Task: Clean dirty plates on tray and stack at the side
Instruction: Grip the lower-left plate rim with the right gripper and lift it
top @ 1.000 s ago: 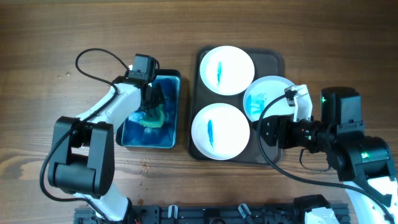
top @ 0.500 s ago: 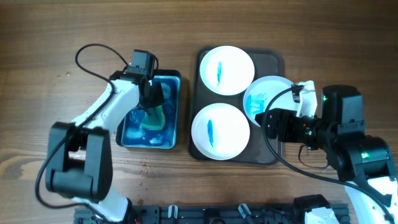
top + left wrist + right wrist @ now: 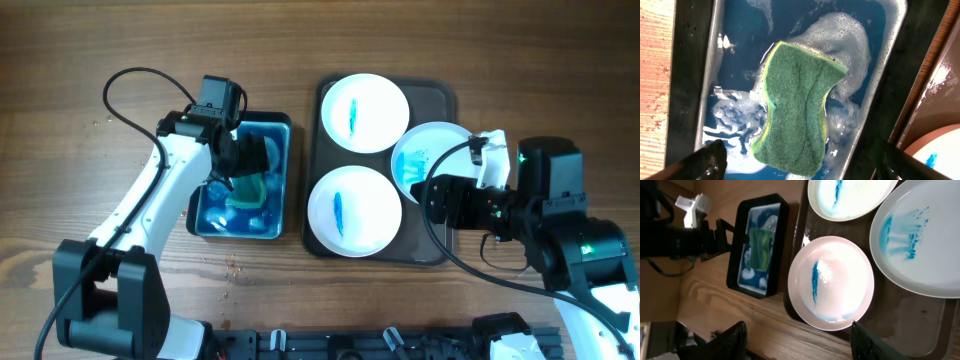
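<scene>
On the wood-grain surface (image 3: 100, 60), the dark, low-rimmed tray (image 3: 440, 100) with rounded corners carries all three round white plates. The far plate (image 3: 364, 112) and the near plate (image 3: 354, 210) each bear one narrow blue streak. The right plate (image 3: 425, 155), smeared with a wider blue fan of runs, lies toward the tray's right rim. Its near edge is hidden under the right arm, so whether it rests on the rim cannot be told. The right tool (image 3: 437, 197) hangs over that edge with its dark fingers spread wide and nothing between them. The right wrist view shows only their tips and cuts off two of the plates. Just left of the tray sits the rectangular blue basin (image 3: 288, 190), glossy with foamy water, partly covered from above by the left tool (image 3: 245, 162). In the left wrist view its black fingertips (image 3: 710, 160) stand far apart at the bottom corners, gripping nothing. The green sponge (image 3: 797, 107), coarse-fibred, yellow-edged and pinched at the waist, lies loose in the suds.
</scene>
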`<state>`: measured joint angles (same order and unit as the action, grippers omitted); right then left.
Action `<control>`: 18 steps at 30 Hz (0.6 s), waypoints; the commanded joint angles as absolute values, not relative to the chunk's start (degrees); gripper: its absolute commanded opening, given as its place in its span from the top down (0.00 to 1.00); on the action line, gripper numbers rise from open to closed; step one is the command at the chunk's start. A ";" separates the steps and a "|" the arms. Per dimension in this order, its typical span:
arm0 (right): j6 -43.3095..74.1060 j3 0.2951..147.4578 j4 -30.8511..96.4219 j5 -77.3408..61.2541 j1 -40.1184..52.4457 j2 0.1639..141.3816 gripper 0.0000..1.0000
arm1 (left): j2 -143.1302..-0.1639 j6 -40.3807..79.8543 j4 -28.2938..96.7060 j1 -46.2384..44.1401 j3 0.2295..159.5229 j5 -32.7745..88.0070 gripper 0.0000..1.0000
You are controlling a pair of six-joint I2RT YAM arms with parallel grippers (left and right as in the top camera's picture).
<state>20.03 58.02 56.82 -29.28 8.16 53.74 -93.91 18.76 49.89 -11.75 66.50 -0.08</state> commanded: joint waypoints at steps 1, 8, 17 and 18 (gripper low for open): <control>14.63 58.39 57.93 -28.08 8.29 53.80 0.34 | -93.78 19.73 49.50 -11.90 65.76 0.56 0.19; 13.26 58.39 60.29 -27.57 8.29 55.66 0.33 | -95.42 21.43 42.46 -11.90 59.13 0.58 0.31; 10.26 58.37 63.72 -27.33 8.29 60.45 0.36 | -100.16 21.21 34.17 -11.90 52.99 1.21 0.96; 10.33 58.37 63.77 -27.16 8.29 60.90 0.38 | -100.16 21.21 33.87 -11.90 52.99 1.13 0.96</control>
<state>11.99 58.02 63.51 -28.01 8.16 59.55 -98.72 21.30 34.39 -11.75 54.15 1.28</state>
